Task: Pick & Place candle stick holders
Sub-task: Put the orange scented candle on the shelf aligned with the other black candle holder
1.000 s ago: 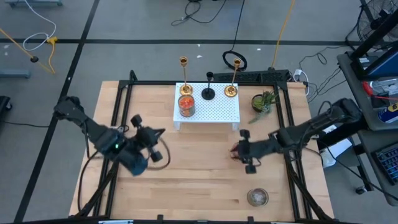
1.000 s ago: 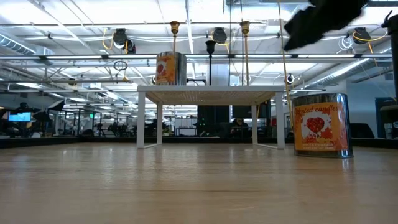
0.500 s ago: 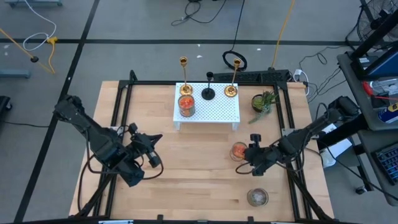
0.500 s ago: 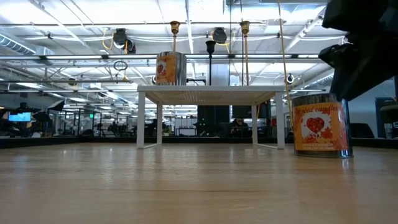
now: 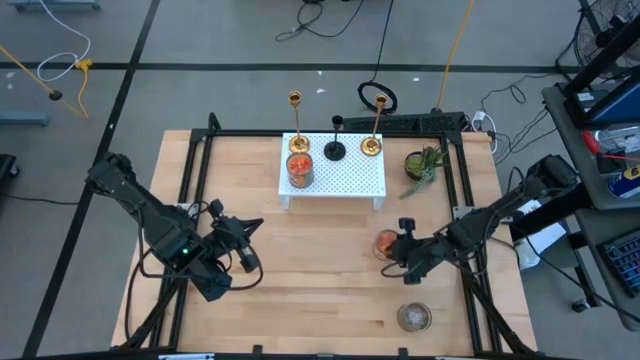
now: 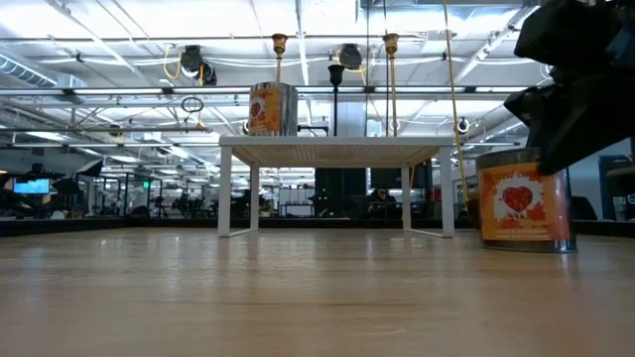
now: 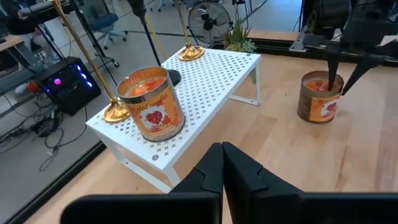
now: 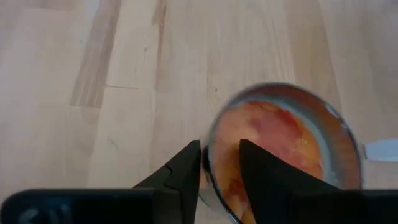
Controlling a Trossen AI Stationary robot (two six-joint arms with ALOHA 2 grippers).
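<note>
An orange-red glass cup stands on the table, right of the middle; it also shows in the right wrist view. My right gripper is closing on its rim. My left gripper is shut and empty over the table's left half, clear of everything. On the white perforated rack stand another orange-red cup, two slim gold sticks on round bases and a short black holder. A greyish clear cup stands near the front right. My right gripper is around the cup's rim on the side toward the table's right edge. One finger is inside the cup and the other outside its wall. The fingers slant down from the right. The cup's base is on the table.
A small green potted plant stands right of the rack. A black frame runs around the tabletop. Bare wood lies between the arms and in front of the rack.
My right gripper has come down and gone a little toward the table's right edge, to the cup's right-hand rim. The cup has then shifted slightly along the table. My left gripper has drawn back a little toward the near left corner.
</note>
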